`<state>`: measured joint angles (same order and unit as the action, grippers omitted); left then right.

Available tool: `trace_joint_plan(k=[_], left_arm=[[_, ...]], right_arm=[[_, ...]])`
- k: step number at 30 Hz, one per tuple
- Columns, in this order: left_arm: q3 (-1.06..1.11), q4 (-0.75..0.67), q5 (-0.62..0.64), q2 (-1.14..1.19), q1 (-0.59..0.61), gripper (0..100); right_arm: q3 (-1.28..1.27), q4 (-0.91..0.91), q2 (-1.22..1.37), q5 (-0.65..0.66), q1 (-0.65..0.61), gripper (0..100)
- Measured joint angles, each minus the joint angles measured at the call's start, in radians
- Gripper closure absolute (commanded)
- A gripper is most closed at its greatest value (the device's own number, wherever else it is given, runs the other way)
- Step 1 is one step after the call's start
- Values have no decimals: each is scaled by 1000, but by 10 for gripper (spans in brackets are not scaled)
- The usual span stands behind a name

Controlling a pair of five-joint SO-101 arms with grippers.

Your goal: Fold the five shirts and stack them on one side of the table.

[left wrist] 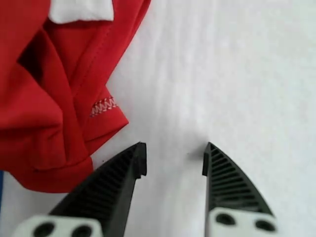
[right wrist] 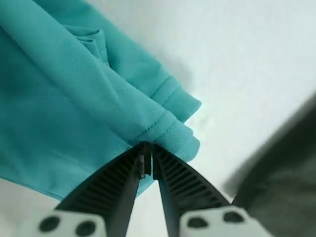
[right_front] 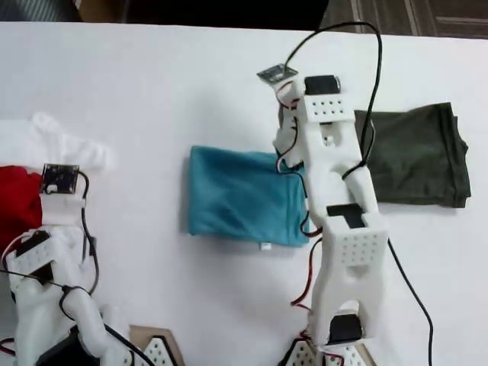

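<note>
We see our right hand (right wrist: 148,160) pinched shut on the hem of the teal shirt (right wrist: 64,108), which lies folded mid-way across the counter (right_front: 152,91). Our left hand (left wrist: 174,160) hangs open and empty just beside the crumpled red shirt (left wrist: 44,113).

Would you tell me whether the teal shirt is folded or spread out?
Folded: the teal shirt lies as a compact rectangle, and stacked hems show at the corner the right gripper pinches.

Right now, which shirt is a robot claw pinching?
The teal shirt in the middle: the right gripper is shut on its hemmed corner. The red shirt, white shirt and dark green shirt lie ungripped.
</note>
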<state>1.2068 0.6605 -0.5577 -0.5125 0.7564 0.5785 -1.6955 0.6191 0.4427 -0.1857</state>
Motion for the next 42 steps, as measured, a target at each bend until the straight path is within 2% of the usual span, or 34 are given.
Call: trace_joint_plan(k=[12, 17, 22, 29, 38, 42], left_arm=[[0, 0, 0, 0, 0, 797], [0, 0, 0, 0, 0, 797], [0, 0, 0, 0, 0, 797], [0, 0, 0, 0, 0, 797], [0, 0, 0, 0, 0, 797], [0, 0, 0, 0, 0, 797]], right_arm=[[-15, 6, -161, 0, -5, 975], [-110, 9, -207, 0, -44, 975], [-221, 135, -190, 0, -49, 975], [-229, 281, -43, 46, 25, 975], [32, 321, 184, 77, 31, 975], [160, 269, 258, 78, 14, 975]])
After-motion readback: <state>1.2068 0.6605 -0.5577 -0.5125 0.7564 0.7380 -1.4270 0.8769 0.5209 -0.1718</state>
